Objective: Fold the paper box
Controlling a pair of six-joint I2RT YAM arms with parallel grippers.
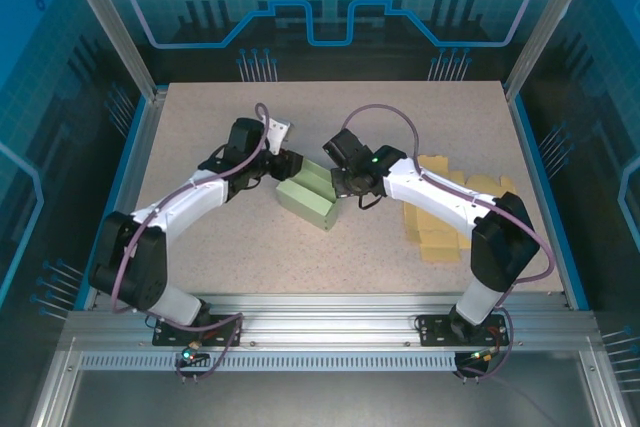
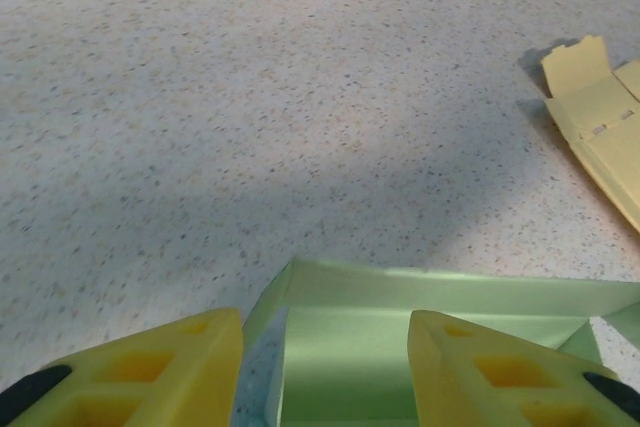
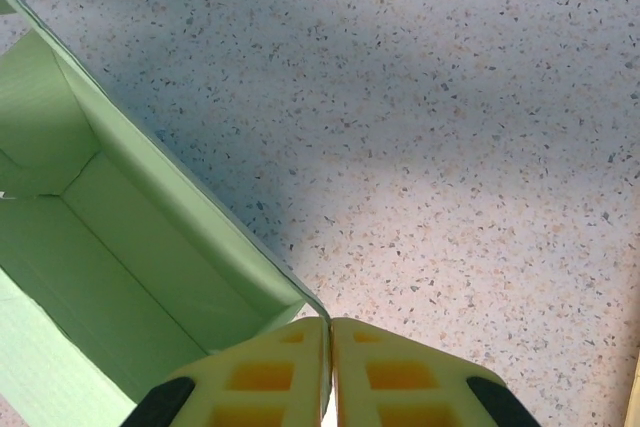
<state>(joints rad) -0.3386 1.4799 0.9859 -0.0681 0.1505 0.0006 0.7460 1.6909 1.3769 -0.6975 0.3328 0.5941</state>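
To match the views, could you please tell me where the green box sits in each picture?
Top: green box at the centre of the speckled table.
Left wrist: green box at bottom centre.
Right wrist: green box at left, interior showing.
Shared landmark: that speckled table.

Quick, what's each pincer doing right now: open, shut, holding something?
Left pincer: open, gripping nothing; the green paper box shows in its gap.
Right pincer: shut, pinching the green paper box's wall.
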